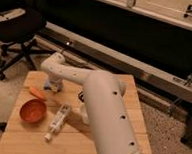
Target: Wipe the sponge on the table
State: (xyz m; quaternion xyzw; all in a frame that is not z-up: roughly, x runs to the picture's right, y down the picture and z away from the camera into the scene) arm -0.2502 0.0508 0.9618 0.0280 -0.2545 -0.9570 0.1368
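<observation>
An orange bowl (32, 110) sits near the left edge of the table (21, 141). An orange-handled scoop (36, 92) lies behind it, just beside the gripper (52, 85) toward the far-left corner. A white tube (57, 121) lies slantwise right of the bowl. A black office chair (16, 25) stands beyond the far-left corner.

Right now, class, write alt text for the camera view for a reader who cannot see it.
A white robot arm reaches across the table, its gripper down at the light-blue sponge toward the far edge. An orange bowl, an orange-handled scoop and a white tube lie nearby.
</observation>
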